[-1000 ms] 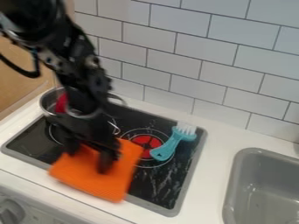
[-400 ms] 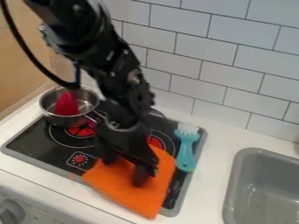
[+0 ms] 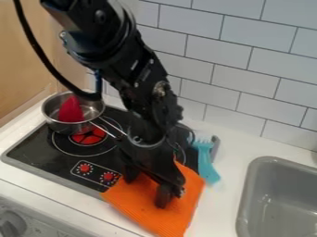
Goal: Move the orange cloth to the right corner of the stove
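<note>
Gripper (image 3: 148, 186) pressed down on the orange cloth (image 3: 176, 215), its 2 fingers spread wide. They've just slid the cloth right, over the front right corner of the stove (image 3: 43, 155) and partly onto the surface (image 3: 219, 213). The blue brush (image 3: 206, 162) got shoved rightward too. Looks nearly done to me; more pushing might overshoot.
</note>
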Robot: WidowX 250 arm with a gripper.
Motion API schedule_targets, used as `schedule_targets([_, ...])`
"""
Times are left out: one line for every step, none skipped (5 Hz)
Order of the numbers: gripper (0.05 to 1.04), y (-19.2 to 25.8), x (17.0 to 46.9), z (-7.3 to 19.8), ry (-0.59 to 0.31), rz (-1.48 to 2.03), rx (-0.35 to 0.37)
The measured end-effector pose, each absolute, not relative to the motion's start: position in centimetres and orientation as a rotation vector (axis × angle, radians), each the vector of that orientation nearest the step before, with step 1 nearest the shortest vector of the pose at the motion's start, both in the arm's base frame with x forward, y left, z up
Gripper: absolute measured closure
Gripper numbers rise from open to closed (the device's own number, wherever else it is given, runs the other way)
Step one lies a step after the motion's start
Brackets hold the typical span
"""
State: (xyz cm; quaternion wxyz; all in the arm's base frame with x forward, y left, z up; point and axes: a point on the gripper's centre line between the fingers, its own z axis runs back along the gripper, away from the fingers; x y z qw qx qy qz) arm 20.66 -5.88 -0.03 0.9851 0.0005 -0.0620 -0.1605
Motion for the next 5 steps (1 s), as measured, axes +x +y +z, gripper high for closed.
schedule_targets([0.084,-5.9,20.6,-0.1,-0.12,-0.326,0.002])
schedule_targets([0.085,-5.7,20.6,0.2,-0.116,-0.316,0.007])
schedule_targets([0.085,-4.9,20.7,1.4,-0.139,-0.286,0.039])
schedule_targets([0.084,-4.5,21.2,4.0,-0.224,-0.269,0.052])
schedule_targets([0.085,-4.4,21.3,5.6,-0.274,-0.272,0.049])
